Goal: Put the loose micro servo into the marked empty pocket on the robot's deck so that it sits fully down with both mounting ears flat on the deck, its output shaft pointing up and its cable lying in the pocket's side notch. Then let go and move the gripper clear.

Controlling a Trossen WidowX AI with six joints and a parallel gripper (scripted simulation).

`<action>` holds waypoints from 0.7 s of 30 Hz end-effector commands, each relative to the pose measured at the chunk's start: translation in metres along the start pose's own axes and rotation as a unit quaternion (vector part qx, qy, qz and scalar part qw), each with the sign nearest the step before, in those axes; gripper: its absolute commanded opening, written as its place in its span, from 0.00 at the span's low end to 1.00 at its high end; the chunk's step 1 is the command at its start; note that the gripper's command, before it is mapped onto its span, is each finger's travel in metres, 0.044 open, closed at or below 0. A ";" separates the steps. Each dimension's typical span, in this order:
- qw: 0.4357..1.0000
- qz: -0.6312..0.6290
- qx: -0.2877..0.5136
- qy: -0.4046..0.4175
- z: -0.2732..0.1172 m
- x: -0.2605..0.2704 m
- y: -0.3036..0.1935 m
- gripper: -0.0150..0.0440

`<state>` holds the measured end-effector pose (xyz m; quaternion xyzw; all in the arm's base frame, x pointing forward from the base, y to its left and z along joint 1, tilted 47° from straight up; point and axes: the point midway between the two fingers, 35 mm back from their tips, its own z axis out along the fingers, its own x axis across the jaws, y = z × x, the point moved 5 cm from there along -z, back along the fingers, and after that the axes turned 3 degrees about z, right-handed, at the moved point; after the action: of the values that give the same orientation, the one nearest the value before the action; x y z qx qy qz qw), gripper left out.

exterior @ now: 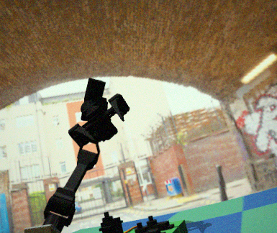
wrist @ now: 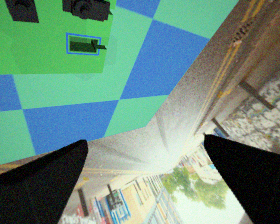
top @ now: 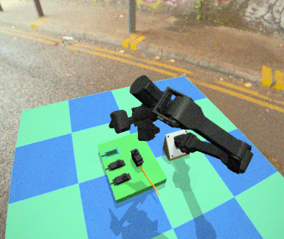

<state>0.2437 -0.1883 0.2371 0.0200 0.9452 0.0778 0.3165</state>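
Fingers gaping wide, carrying nothing, high above the desk (top: 45, 122).
We are noting the loose micro servo (top: 136, 157) standing mid-frame, right of the marked pocket (top: 111, 152); an off-centre pinch risks toppling it or dragging its cable (top: 149, 179).

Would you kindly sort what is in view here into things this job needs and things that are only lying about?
Needed:
loose servo with its orange cable
marked empty pocket
green deck
gripper, open and holding nothing

Lying about:
two servos already seated in the deck
checkered mat
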 end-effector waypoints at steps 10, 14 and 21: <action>0.978 0.025 -0.158 0.131 0.061 0.041 0.038 1.00; 0.962 0.035 -0.206 0.174 0.076 0.054 0.051 1.00; 0.924 0.055 -0.285 0.248 0.095 0.079 0.074 1.00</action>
<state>0.2410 -0.1049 0.1350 -0.0339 0.9371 0.3368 0.0848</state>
